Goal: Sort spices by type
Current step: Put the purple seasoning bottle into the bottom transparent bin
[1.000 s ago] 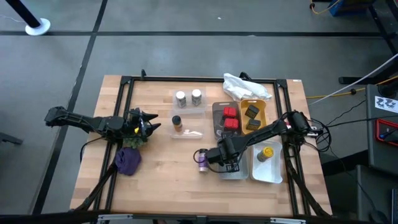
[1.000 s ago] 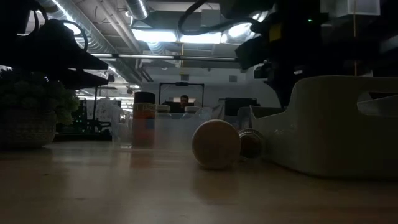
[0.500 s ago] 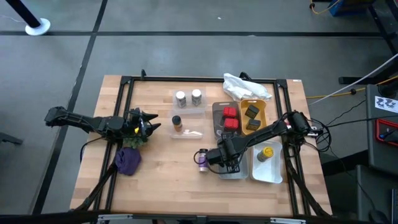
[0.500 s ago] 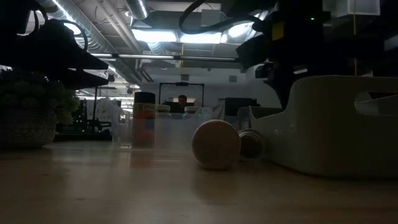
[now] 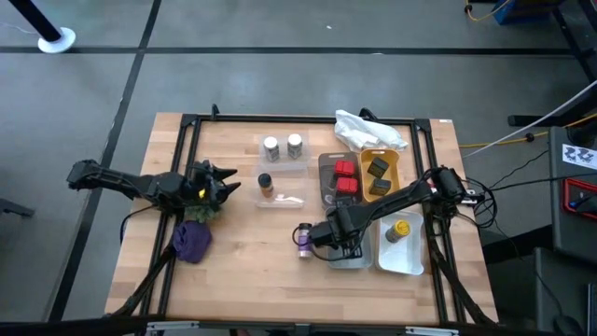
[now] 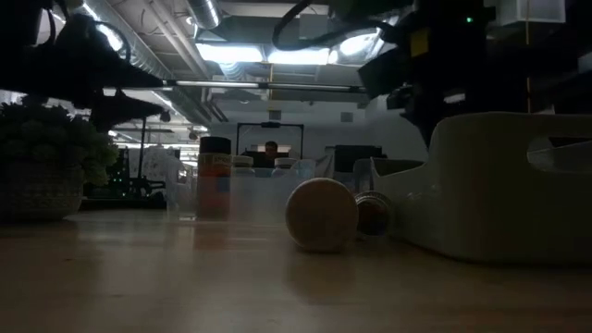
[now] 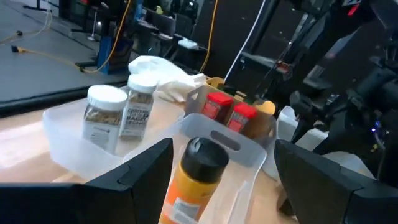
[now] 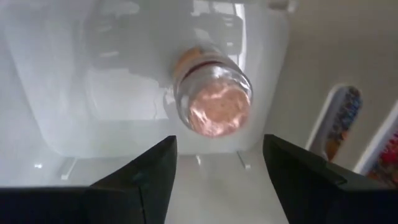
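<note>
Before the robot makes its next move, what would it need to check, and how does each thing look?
1. Right gripper open: ok; its fingers stand apart.
2. Copper-bottomed jar let go in the clear bin: ok; it lies there untouched.
3. Left gripper open: ok.
4. Dark-capped orange jar before the left gripper, not held: ok.
5. Capped container on the table beside the bin, unsorted: not ok.

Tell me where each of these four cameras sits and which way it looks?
High: overhead, straight down on the table, both arms.
Low: at tabletop height, looking level past a round tin into the room; arms overhead.
Left wrist: on the left arm, facing a dark-capped jar; its open fingers frame it.
Right wrist: on the right arm, facing down at a jar in a clear tray.
Shared: high and left wrist both show the red tins.
</note>
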### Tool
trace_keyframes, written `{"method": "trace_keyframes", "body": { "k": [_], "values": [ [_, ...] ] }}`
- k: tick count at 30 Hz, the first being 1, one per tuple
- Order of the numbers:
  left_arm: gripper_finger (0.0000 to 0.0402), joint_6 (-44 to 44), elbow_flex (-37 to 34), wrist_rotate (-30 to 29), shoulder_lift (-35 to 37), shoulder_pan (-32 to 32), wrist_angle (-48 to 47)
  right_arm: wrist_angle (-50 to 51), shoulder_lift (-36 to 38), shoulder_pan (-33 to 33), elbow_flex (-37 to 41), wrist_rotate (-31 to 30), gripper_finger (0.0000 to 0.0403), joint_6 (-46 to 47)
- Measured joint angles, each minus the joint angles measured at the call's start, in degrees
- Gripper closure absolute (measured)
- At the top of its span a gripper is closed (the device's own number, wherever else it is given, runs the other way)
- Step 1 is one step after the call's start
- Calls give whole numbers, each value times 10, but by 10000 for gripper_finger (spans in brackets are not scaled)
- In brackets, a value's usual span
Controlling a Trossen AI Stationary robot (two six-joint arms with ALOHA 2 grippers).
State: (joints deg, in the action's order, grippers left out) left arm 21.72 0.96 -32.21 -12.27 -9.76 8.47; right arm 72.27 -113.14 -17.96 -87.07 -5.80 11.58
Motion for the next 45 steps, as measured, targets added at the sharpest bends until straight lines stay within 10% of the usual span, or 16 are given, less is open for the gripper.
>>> {"method": "trace_keyframes", "body": {
  "k": [10,18,32,45],
  "values": [
    [137,-15,80,13,-31,-1,12,50,0,-1,-59,-12,164,7],
    [137,-4,186,33,-194,-18,10,67,35,-1,-74,-35,164,2],
    [137,243,471,38,-501,-50,-237,103,155,0,-74,-100,164,-23],
    [137,521,589,192,-682,-68,-369,103,272,0,-74,-222,164,-90]
  ]
}}
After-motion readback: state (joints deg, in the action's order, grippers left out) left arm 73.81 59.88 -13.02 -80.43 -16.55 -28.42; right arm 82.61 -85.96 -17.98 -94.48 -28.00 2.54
